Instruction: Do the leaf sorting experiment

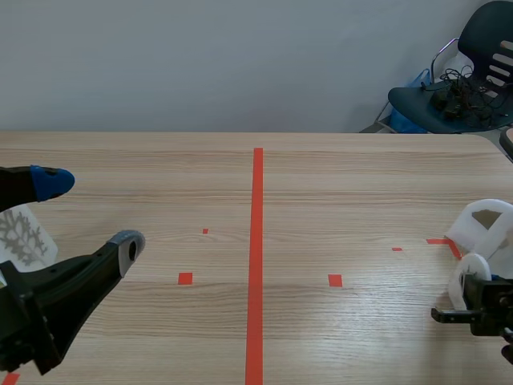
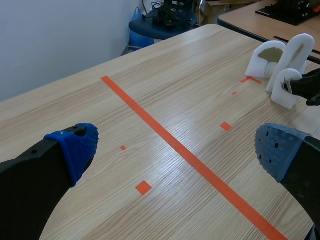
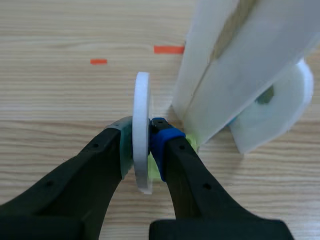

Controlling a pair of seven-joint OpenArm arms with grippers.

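My right gripper [image 3: 142, 134] is shut on a thin white disc [image 3: 142, 150] that stands on edge on the table, right beside a tall white foam stand [image 3: 235, 75]. A second white round piece [image 3: 272, 112] lies against the stand's far side. In the scene view the disc [image 1: 467, 279] and stand [image 1: 485, 227] are at the right edge, with the right gripper [image 1: 473, 309] low beside them. My left gripper [image 1: 90, 214] hovers open at the left with nothing between its pads [image 2: 75, 147]. A white piece with a grey leaf pattern [image 1: 20, 237] sits behind it.
A long orange-red tape line [image 1: 256, 265] divides the wooden table [image 1: 345, 192]. A dark chair with cables [image 1: 461, 88] stands beyond the far right corner. In the left wrist view, the stand [image 2: 280, 52] and disc [image 2: 286, 89] lie far ahead.
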